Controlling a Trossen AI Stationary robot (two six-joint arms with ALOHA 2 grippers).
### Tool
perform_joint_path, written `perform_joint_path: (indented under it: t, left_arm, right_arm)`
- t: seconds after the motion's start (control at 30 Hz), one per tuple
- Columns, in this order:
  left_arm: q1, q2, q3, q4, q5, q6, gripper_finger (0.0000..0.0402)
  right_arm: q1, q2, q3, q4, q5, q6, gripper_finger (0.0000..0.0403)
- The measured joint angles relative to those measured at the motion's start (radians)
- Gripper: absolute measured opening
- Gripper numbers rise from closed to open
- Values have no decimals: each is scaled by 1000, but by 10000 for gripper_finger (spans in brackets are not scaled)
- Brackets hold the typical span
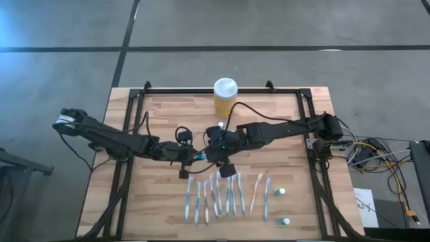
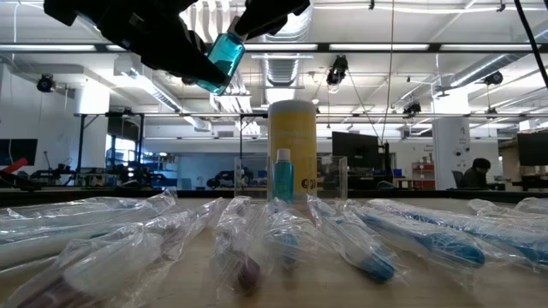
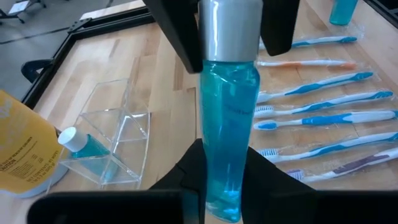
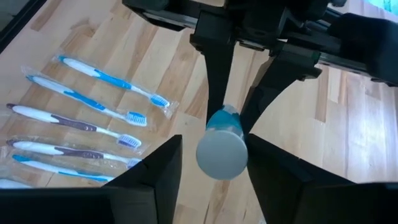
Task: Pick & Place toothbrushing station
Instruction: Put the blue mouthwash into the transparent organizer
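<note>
The toothbrushing station stands mid-table, long axis left-right, beside the yellow jar, far of the left gripper clamped on a blue bottle, whose cap sits between the parted fingers of the right gripper.

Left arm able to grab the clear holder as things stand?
Probably not: the left gripper is shut on the blue bottle, whose cap sits between the right gripper's open fingers. The way across the wood to the clear holder itself looks free.
</note>
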State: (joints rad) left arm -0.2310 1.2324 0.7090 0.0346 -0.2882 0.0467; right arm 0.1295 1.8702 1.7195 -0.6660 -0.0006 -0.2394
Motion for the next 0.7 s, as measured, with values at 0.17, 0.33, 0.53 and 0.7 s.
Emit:
perform_joint_path:
  t: [0.17,0.33,0.53,0.7]
  left_arm:
    - [1,0,0,-3,-4,-3,53]
    - [2,0,0,-5,-4,-15,53]
    - [2,0,0,-7,-4,-18,54]
    - [2,-6,0,0,-6,-12,136]
  right_arm:
    - [-3,0,-11,43,1,-1,118]
    - [-6,0,-14,45,6,-9,88]
    - [-6,-1,-18,43,6,-8,88]
    - [-7,-1,11,-14,1,-4,88]
